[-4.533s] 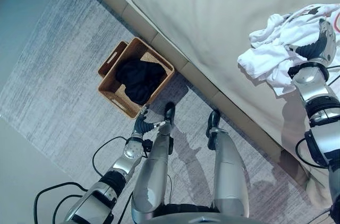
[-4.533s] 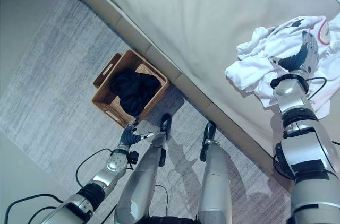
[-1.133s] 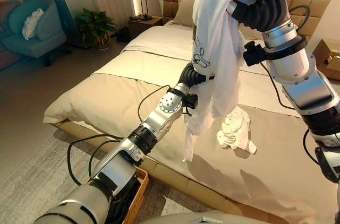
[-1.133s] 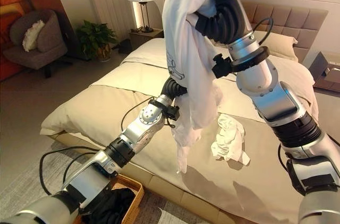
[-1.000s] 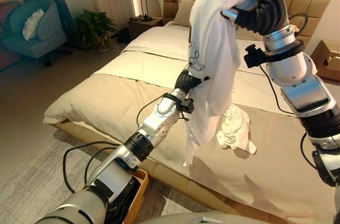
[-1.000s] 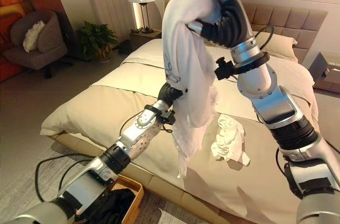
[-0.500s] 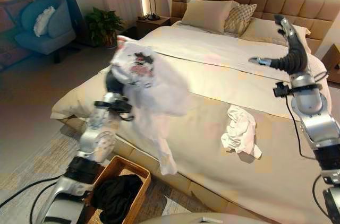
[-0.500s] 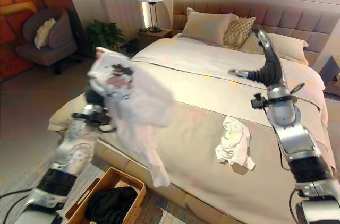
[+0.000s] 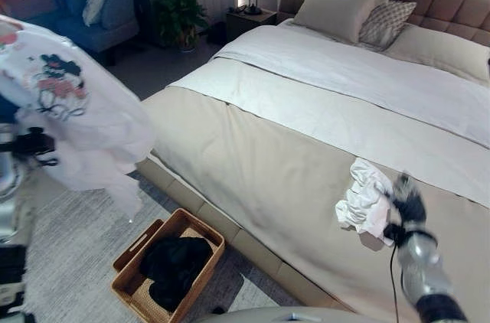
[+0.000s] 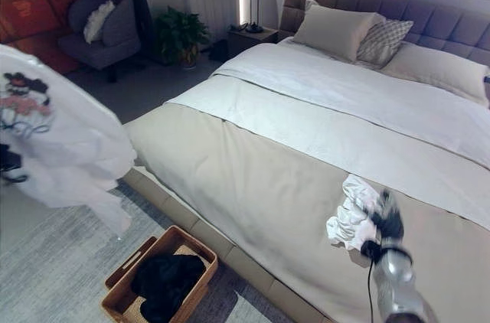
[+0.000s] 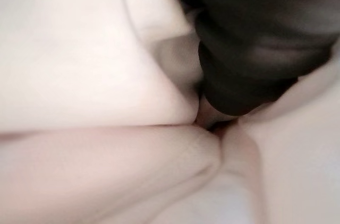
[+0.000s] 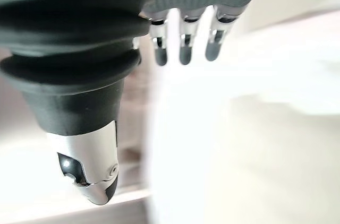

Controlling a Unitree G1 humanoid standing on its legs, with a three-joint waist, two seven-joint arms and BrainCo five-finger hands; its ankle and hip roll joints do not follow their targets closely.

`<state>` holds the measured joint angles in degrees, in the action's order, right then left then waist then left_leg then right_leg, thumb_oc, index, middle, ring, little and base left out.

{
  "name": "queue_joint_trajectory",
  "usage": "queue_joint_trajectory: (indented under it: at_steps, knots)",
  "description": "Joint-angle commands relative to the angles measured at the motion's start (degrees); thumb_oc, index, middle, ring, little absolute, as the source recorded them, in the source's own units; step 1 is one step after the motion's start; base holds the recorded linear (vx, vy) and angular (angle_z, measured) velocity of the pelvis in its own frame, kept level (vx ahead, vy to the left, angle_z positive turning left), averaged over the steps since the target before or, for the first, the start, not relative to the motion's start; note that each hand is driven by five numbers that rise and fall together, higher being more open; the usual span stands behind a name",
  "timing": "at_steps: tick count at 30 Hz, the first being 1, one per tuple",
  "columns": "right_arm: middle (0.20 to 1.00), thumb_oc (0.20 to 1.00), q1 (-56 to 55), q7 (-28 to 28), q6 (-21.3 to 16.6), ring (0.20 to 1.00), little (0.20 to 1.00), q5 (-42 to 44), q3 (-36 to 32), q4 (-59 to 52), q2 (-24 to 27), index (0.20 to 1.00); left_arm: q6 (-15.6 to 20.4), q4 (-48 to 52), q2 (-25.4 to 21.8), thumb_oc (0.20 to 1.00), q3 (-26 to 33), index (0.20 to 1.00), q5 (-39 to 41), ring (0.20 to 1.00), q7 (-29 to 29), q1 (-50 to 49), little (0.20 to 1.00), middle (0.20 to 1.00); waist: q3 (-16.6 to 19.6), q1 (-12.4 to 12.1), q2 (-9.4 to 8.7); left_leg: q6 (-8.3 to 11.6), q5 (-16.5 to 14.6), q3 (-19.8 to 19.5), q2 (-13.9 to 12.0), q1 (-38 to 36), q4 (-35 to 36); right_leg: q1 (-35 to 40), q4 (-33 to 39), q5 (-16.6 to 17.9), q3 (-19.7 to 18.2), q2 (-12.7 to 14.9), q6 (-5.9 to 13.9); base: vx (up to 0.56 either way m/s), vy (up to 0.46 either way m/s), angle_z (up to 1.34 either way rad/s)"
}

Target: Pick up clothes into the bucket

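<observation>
Bucket [image 9: 168, 268] lies at about 4 o'clock below the white printed shirt [image 9: 73, 120] draped over the left hand, grip indeterminate; right hand [image 12: 183, 33], fingers straight, hovers at the crumpled white garment [image 9: 366, 202].

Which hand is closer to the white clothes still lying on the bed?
Right. The right hand is right beside the white clothes on the bed. The left hand is far off past the bed's edge, wrapped in the white shirt.
</observation>
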<state>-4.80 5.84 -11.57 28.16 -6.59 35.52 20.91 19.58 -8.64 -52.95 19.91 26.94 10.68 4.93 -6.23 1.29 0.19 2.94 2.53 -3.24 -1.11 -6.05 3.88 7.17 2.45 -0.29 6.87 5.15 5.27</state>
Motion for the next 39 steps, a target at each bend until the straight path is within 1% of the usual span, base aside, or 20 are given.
queue_joint_trajectory:
  at_steps: [1, 2, 4, 5, 6, 8, 10, 11, 12, 16, 19, 24, 25, 26, 27, 28, 31, 35, 36, 39]
  knots:
    - [1.000, 1.000, 2.7, 0.3, -3.8, 1.000, 1.000, -3.4, 1.0, -2.2, -0.2, 1.000, 3.0, -0.2, -5.2, 0.200, 2.7, 0.200, -7.0, 0.200, 1.7, -0.6, 0.200, 0.200, 1.1, 0.7, -2.22, -1.37, -5.7, 0.9, 2.7, 4.1, -8.3, -3.7, -6.4, -1.5, -0.1, 1.9, 2.12, -0.06, 0.037, 0.02]
    - [1.000, 1.000, 1.7, 2.0, -3.7, 1.000, 1.000, -6.4, 0.8, 1.7, -1.1, 1.000, 2.5, -1.8, -6.3, 0.200, 3.1, 0.200, -10.7, 0.200, 1.8, -2.5, 0.200, 0.200, 0.4, 0.6, -1.84, -1.43, -5.5, 0.7, 2.8, 4.7, -8.3, -4.2, -6.4, -1.3, 0.1, 2.0, 2.16, -0.03, 0.033, 0.03]
    - [1.000, 1.000, 1.7, 3.2, -3.7, 1.000, 1.000, -9.1, 0.9, 4.3, -1.4, 1.000, 2.5, -3.0, -6.9, 0.200, 3.4, 0.200, -11.7, 0.200, 2.2, -3.4, 0.200, 0.200, 0.1, 0.7, -1.74, -1.44, -5.3, 0.6, 2.8, 5.1, -8.2, -4.6, -6.5, -1.3, 0.3, 2.1, 2.22, -0.05, 0.032, 0.03]
    - [1.000, 1.000, 1.7, 2.3, -2.5, 1.000, 1.000, -14.0, 4.5, 8.8, 0.0, 1.000, 2.4, -7.3, -6.4, 0.200, 2.6, 0.200, -10.6, 0.200, 1.3, -4.0, 0.200, 0.200, -1.1, 0.8, -1.72, -1.48, -4.8, 0.6, 2.8, 5.9, -7.8, -5.8, -6.7, -1.0, 0.4, 2.1, 2.30, -0.06, 0.022, 0.00]
    - [1.000, 1.000, 1.9, 2.3, -2.5, 1.000, 1.000, -14.0, 4.5, 9.0, 0.1, 1.000, 2.5, -7.5, -6.4, 0.200, 2.6, 0.200, -10.5, 0.200, 1.2, -3.9, 0.200, 0.200, -1.0, 0.8, -1.68, -1.48, -4.8, 0.5, 2.8, 5.9, -7.8, -5.9, -6.8, -1.0, 0.4, 2.1, 2.30, -0.13, 0.047, -0.02]
    - [1.000, 1.000, 2.2, 1.7, -1.8, 1.000, 1.000, -18.7, 8.2, 11.2, 2.3, 1.000, 2.8, -10.7, -5.4, 0.200, 0.9, 0.200, -10.6, 0.200, 1.0, -3.3, 0.200, 0.200, -3.0, 0.9, -2.01, -1.58, -4.3, 0.7, 2.9, 7.5, -7.8, -8.1, -7.5, -0.5, 0.1, 2.1, 2.46, -0.12, 0.038, -0.03]
    - [1.000, 1.000, 2.5, 1.5, -1.8, 1.000, 1.000, -18.9, 8.6, 12.6, 2.7, 1.000, 2.7, -11.4, -5.1, 0.200, 0.3, 0.200, -10.8, 0.200, 0.9, -3.1, 0.200, 0.200, -3.5, 0.9, -2.19, -1.63, -4.3, 0.6, 2.9, 8.4, -8.2, -8.9, -7.9, -0.4, -0.1, 2.1, 2.47, -0.08, 0.029, -0.02]
    - [1.000, 1.000, 3.0, 1.7, -1.3, 1.000, 1.000, -19.8, 9.9, 15.4, 2.7, 1.000, 2.4, -13.6, -3.6, 0.200, -1.2, 0.200, -11.5, 0.200, 1.6, -2.5, 0.200, 0.200, -5.2, 1.0, -2.59, -1.73, -4.3, 0.6, 3.1, 9.8, -9.3, -10.1, -8.5, -0.2, -0.5, 2.1, 2.49, -0.06, 0.034, -0.01]
    - [1.000, 1.000, 3.1, 1.7, -1.4, 1.000, 1.000, -19.8, 9.9, 15.5, 2.7, 1.000, 2.4, -13.6, -3.5, 0.200, -1.2, 0.200, -11.5, 0.200, 1.7, -2.4, 0.200, 0.200, -5.2, 0.9, -2.57, -1.74, -4.4, 0.6, 3.1, 10.0, -9.5, -10.2, -8.6, -0.2, -0.5, 2.1, 2.50, -0.08, 0.053, -0.03]
    - [1.000, 1.000, 2.9, 1.8, -1.2, 1.000, 1.000, -20.5, 11.1, 18.0, 2.5, 1.000, 2.2, -15.7, -1.4, 0.200, -3.8, 0.200, -13.1, 0.200, 2.6, -1.5, 0.200, 0.200, -8.1, 0.9, -3.26, -1.89, -4.7, 0.4, 3.4, 13.0, -12.0, -12.8, -9.8, -0.1, -1.1, 2.2, 2.38, -0.06, 0.028, -0.01]
    - [1.000, 1.000, 3.0, 2.1, -1.6, 1.000, 1.000, -20.3, 11.4, 17.2, 2.7, 1.000, 2.2, -17.8, -0.3, 0.200, -4.7, 0.200, -13.5, 0.200, 3.6, -0.9, 0.200, 0.200, -10.3, 1.0, -4.06, -2.03, -5.4, 0.5, 3.3, 16.0, -15.1, -15.2, -11.4, 0.0, -1.9, 2.2, 2.21, -0.06, 0.030, -0.02]
    - [1.000, 1.000, 4.3, 2.8, -2.9, 1.000, 1.000, -19.1, 13.0, 15.7, 2.9, 1.000, 1.8, -21.0, 0.4, 0.200, -7.6, 0.200, -15.8, 0.200, 6.3, 1.2, 0.200, 0.200, -14.6, 1.3, -5.49, -2.64, -8.7, 0.9, 2.8, 22.9, -24.3, -20.9, -16.4, -0.7, -4.1, 2.4, 1.55, -0.07, 0.037, -0.10]
    - [1.000, 1.000, 5.3, 3.3, -3.5, 1.000, 1.000, -19.0, 14.0, 14.0, 3.3, 1.000, 1.6, -22.3, 0.9, 0.200, -8.6, 0.200, -16.6, 0.200, 8.1, 2.6, 0.200, 0.200, -16.3, 1.5, -5.99, -2.92, -9.4, 0.9, 2.4, 25.7, -26.8, -23.5, -18.1, -1.0, -5.2, 2.1, 1.34, -0.07, 0.036, -0.11]
    - [1.000, 1.000, 5.3, 3.4, -3.5, 1.000, 1.000, -19.0, 13.9, 14.0, 3.3, 1.000, 1.7, -22.4, 0.9, 0.200, -8.7, 0.200, -16.6, 0.200, 8.1, 2.7, 0.200, 0.200, -16.2, 1.4, -5.96, -2.92, -9.5, 1.0, 2.4, 25.9, -27.0, -23.7, -18.2, -1.1, -5.2, 2.1, 1.33, -0.11, 0.055, -0.23]
    - [1.000, 1.000, 6.5, 4.1, -4.1, 1.000, 1.000, -18.6, 15.0, 13.6, 3.4, 1.000, 1.4, -23.5, 1.4, 0.200, -10.1, 0.200, -17.1, 0.200, 9.8, 4.9, 0.200, 0.200, -17.7, 1.6, -6.24, -3.17, -9.7, 0.8, 2.5, 28.3, -28.4, -26.2, -19.9, -1.5, -5.5, 2.1, 1.09, -0.05, 0.032, -0.19]
    - [1.000, 1.000, 6.6, 4.1, -4.1, 1.000, 1.000, -18.6, 14.9, 13.7, 3.4, 1.000, 1.5, -23.5, 1.4, 0.200, -10.2, 0.200, -17.1, 0.200, 9.8, 5.1, 0.200, 0.200, -17.6, 1.5, -6.21, -3.17, -9.8, 0.8, 2.5, 28.5, -28.6, -26.4, -20.1, -1.6, -5.5, 2.0, 1.09, -0.09, 0.035, -0.20]
    - [1.000, 1.000, 8.3, 5.4, -4.7, 1.000, 1.000, -17.8, 16.2, 11.3, 3.5, 1.000, 0.8, -25.6, 1.3, 0.200, -13.3, 0.200, -17.8, 0.200, 12.4, 9.8, 0.200, 0.200, -20.1, 1.8, -6.51, -3.22, -9.9, 0.5, 2.5, 32.7, -30.7, -30.4, -22.8, -2.4, -5.2, 1.8, 0.82, -0.09, 0.009, 0.00]
    - [1.000, 1.000, 10.7, 7.2, -5.6, 1.000, 1.000, -16.9, 17.7, 9.0, 3.5, 1.000, -0.3, -27.0, 0.0, 0.200, -16.8, 0.200, -20.2, 0.200, 15.6, 15.8, 0.200, 0.200, -22.8, 2.2, -7.40, -3.14, -9.8, 0.5, 2.4, 38.2, -33.3, -35.4, -25.0, -2.5, -4.5, 1.8, 0.85, -0.10, 0.005, 0.05]
    - [1.000, 1.000, 11.5, 8.1, -6.1, 1.000, 1.000, -16.7, 18.4, 8.2, 3.5, 1.000, -0.6, -27.8, -0.4, 0.200, -18.2, 0.200, -20.4, 0.200, 17.1, 18.4, 0.200, 0.200, -23.6, 2.6, -8.06, -3.17, -10.0, 0.2, 2.3, 41.5, -35.0, -38.2, -25.7, -2.1, -4.1, 1.8, 1.02, -0.07, 0.001, 0.06]
    - [1.000, 1.000, 12.1, 8.8, -6.6, 1.000, 1.000, -16.5, 19.2, 6.2, 3.8, 1.000, -1.0, -28.8, -1.3, 0.200, -19.6, 0.200, -20.4, 0.200, 18.2, 21.0, 0.200, 0.200, -23.6, 3.1, -8.76, -3.14, -10.3, 0.1, 2.1, 45.2, -36.9, -41.5, -26.3, -1.9, -4.1, 1.5, 1.10, -0.05, 0.003, 0.05]
